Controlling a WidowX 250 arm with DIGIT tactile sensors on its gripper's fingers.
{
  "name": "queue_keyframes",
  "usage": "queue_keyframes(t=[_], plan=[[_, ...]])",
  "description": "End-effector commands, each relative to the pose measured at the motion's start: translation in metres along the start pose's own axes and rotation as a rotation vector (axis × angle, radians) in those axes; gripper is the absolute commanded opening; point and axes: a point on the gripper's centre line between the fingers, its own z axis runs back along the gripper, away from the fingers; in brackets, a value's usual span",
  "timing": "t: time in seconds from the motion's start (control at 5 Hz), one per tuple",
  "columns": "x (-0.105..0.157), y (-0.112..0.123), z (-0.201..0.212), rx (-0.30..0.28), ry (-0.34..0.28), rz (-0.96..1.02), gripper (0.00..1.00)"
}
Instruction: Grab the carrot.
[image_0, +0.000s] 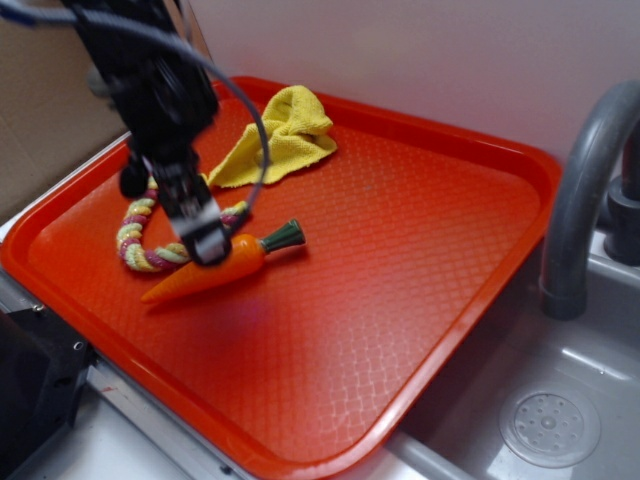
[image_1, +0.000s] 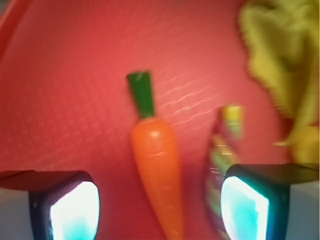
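On the tray (image_0: 470, 230), carrot (image_1: 157, 165) lies below the wide-open gripper (image_1: 160, 207) fingers (image_1: 75, 210), untouched; rope toy (image_1: 222, 155) beside right finger, cloth (image_0: 285, 135) behind

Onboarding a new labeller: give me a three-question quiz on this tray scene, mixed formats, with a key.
1. True or false: the gripper is shut on the carrot.
2. Which lies nearest the carrot's side? A) rope toy B) yellow cloth C) sink drain
3. Fill in: the carrot's green stem points toward the tray's ____ (middle / near-left rim).

Key: 1 false, the fingers are above it, open; 2 A; 3 middle.
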Motion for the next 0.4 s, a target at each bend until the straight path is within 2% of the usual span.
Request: queue_keyframes(t=[0.0,0.2], plan=[[0.0052,0.0032,-0.0549,0.097,0.075,-0.005,0.45],[0.0079,0.0107,-0.0607,0.110,0.092,0.011,0.10]])
